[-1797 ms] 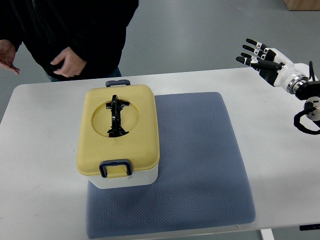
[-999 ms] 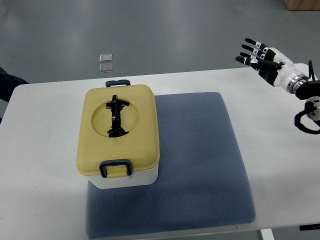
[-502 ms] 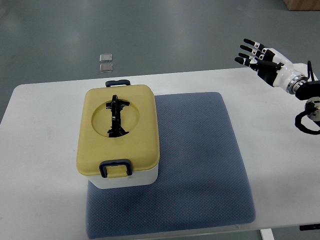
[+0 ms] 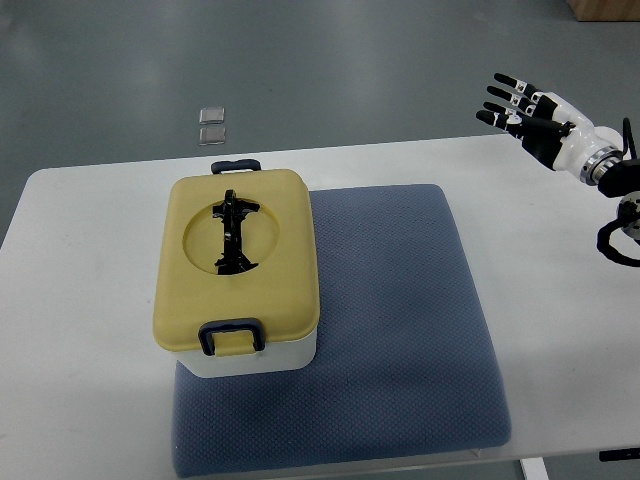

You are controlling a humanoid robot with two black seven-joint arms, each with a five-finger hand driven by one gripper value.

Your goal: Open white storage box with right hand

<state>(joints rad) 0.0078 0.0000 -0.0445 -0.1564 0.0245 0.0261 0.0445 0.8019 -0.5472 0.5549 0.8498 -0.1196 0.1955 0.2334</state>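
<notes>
My right hand (image 4: 528, 112) had drifted slightly up and outward since half a second before, fingers spread wide and holding nothing, so no approach had begun. The white storage box (image 4: 238, 272) (yellow lid (image 4: 270, 250) latched) sat on the blue mat's (image 4: 400, 320) left edge, well apart, with bare mat between for reaching.

From my right hand (image 4: 528, 112), spread above the table's (image 4: 560, 260) far corner, I see bare tabletop and blue mat (image 4: 400, 320) stretching unobstructed leftward to the box (image 4: 238, 270).
</notes>
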